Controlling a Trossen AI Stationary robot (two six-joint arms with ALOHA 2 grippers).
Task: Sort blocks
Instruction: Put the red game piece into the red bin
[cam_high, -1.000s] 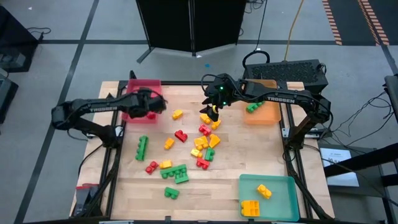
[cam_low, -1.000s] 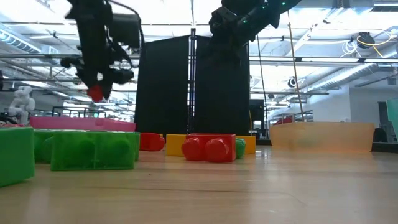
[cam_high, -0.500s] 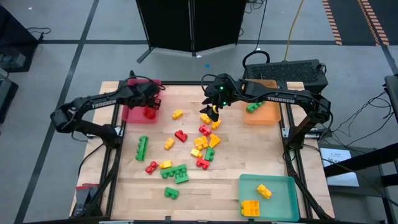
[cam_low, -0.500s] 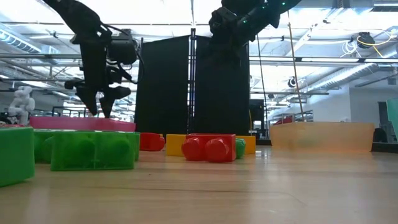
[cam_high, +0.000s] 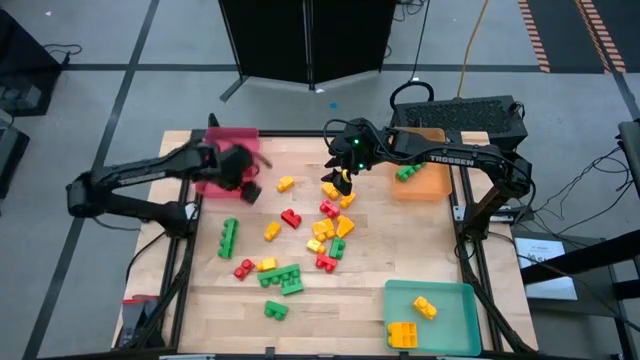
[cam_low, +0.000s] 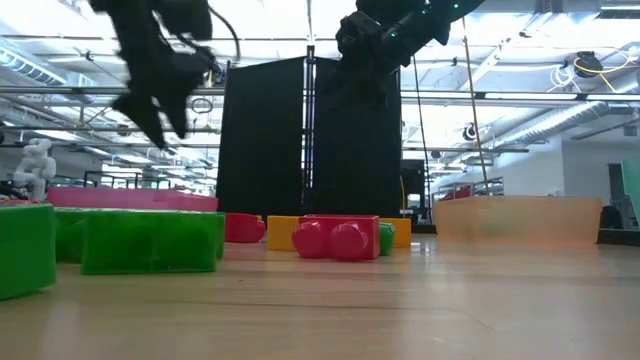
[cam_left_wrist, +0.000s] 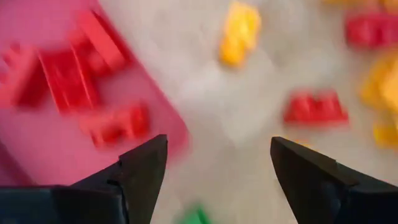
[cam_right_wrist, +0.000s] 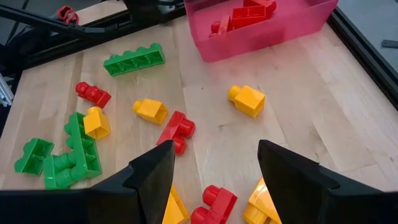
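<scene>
Red, yellow and green blocks (cam_high: 330, 225) lie scattered on the middle of the wooden table. More red blocks (cam_left_wrist: 68, 81) lie in the red tray (cam_high: 222, 150) at the far left. My left gripper (cam_high: 250, 189) hovers open by that tray's near right corner, with nothing between its fingers (cam_left_wrist: 146, 168). My right gripper (cam_high: 341, 183) hangs open above the far end of the block pile, and it too is empty (cam_right_wrist: 214, 152). A green block (cam_high: 405, 173) lies in the orange tray (cam_high: 425, 185); yellow blocks (cam_high: 412, 322) lie in the teal tray (cam_high: 450, 300).
A long green block (cam_high: 229, 238), a green cluster (cam_high: 283, 278) and one green block (cam_high: 275, 311) lie toward the near left. A yellow block (cam_high: 285, 183) and a red one (cam_high: 291, 218) lie between the grippers. Bare wood shows at the near left corner.
My left gripper has opened over the red tray and let go of a red block, which no longer shows at its fingertips. It has then risen, turned about, and drifted past the tray's near right corner toward the loose blocks. My right arm has kept still.
</scene>
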